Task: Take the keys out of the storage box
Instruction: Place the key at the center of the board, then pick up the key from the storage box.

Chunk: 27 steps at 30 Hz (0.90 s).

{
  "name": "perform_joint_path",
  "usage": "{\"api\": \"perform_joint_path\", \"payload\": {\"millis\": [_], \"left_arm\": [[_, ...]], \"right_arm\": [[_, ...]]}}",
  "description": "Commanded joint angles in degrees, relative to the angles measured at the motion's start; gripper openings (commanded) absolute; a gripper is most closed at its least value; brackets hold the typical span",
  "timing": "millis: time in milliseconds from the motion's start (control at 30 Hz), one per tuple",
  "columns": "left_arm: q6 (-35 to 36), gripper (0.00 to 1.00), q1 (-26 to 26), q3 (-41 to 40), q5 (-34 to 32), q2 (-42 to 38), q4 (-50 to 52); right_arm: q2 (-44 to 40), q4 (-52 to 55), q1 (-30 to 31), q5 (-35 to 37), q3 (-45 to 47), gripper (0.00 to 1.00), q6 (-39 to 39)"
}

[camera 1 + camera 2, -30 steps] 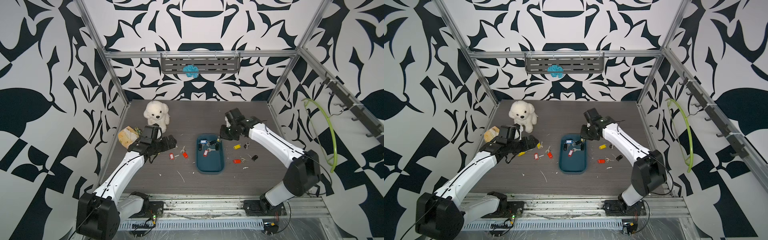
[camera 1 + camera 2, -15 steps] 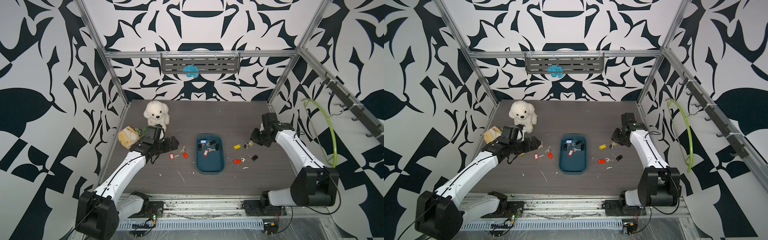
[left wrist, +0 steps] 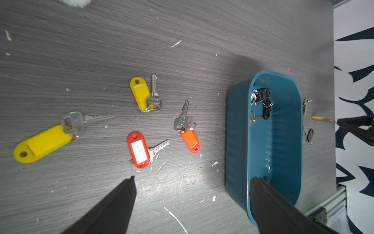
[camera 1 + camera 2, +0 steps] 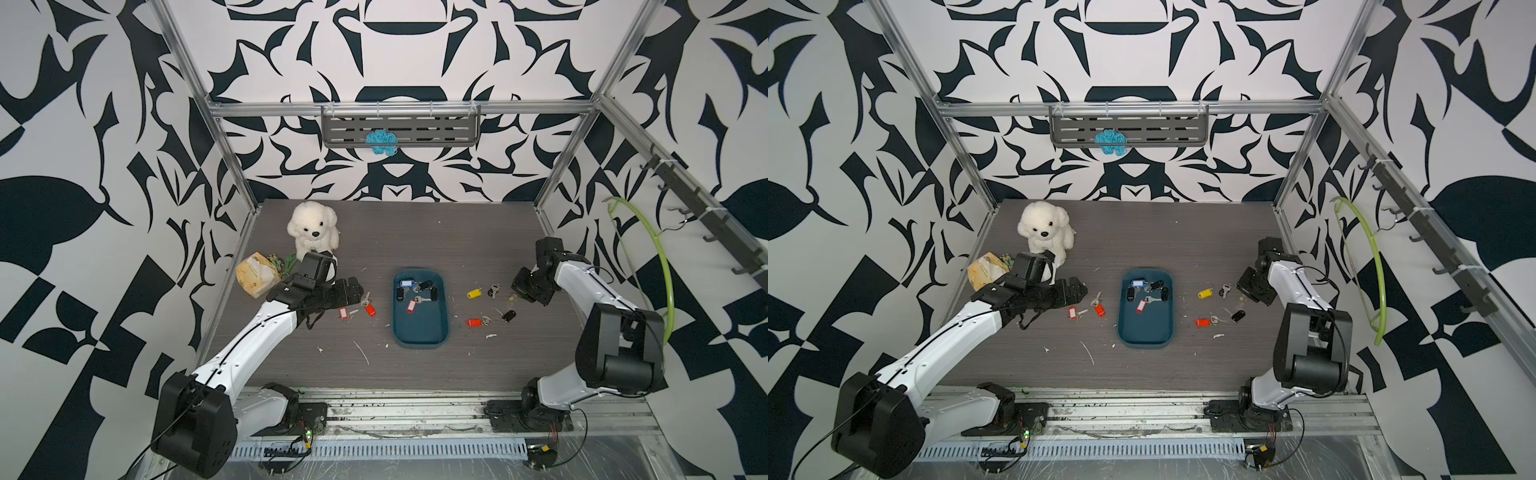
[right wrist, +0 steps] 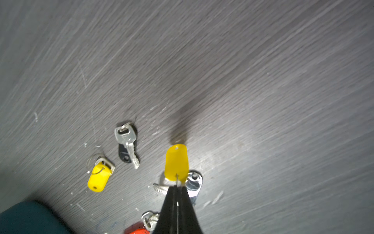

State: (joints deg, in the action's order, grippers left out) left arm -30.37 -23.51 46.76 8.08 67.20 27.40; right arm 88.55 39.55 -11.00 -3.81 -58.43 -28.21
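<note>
The teal storage box (image 4: 419, 332) (image 4: 1144, 328) sits mid-table and holds several keys: a blue-tagged one (image 4: 405, 284), a red-tagged one (image 4: 411, 306) and black fobs (image 3: 267, 107). Other keys lie loose on both sides, such as a red tag (image 4: 343, 312) on the left and a yellow tag (image 4: 473, 294) on the right. My right gripper (image 5: 177, 182) (image 4: 517, 296) is low over the table far right of the box, shut on a yellow-tagged key (image 5: 176, 162) that dangles from its tips. My left gripper (image 3: 193, 179) (image 4: 353, 291) hangs open left of the box, empty.
A white plush dog (image 4: 311, 230) and a yellow packet (image 4: 257, 274) stand behind my left arm. A grey slotted shelf (image 4: 449, 129) hangs on the back wall. A green hoop (image 4: 660, 266) hangs on the right wall. Several tagged keys (image 3: 139, 150) lie under the left gripper.
My right arm has swung from over the box to the far right of the table and come down, carrying the yellow-tagged key. The left arm has barely shifted.
</note>
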Motion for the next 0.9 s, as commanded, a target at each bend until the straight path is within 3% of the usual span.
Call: {"api": "perform_joint_path", "payload": {"millis": [0,67,133,233,400,633,867], "left_arm": [[0.7,0.95,-1.2,1.1,-1.3,0.0,1.7],[0.7,0.95,-2.0,1.4,-1.8,0.0,2.1],[0.7,0.94,-3.0,2.1,-2.7,0.3,2.9],[0.7,0.93,-6.3,4.2,-5.1,1.1,4.2],[-0.8,0.92,-16.3,10.8,-10.9,5.3,6.3],[-0.5,0.86,-26.3,25.5,-13.5,21.1,9.8],[10.1,0.74,-27.8,39.9,-9.8,36.5,15.5]], "right_arm": [[0.2,-1.2,-0.4,0.1,-0.2,0.38,-0.1],[-0.3,-1.1,-0.4,-0.1,0.0,0.47,0.1],[-1.4,-0.4,-0.4,-0.4,0.1,0.5,0.2],[-4.4,1.1,-0.4,-0.6,0.0,0.5,0.2],[-11.1,4.6,-0.3,-3.6,-0.4,0.49,0.5],[-21.3,8.7,-0.3,-8.4,0.2,0.46,3.4],[-25.4,10.1,-0.3,-10.1,2.5,0.45,5.4]]}}
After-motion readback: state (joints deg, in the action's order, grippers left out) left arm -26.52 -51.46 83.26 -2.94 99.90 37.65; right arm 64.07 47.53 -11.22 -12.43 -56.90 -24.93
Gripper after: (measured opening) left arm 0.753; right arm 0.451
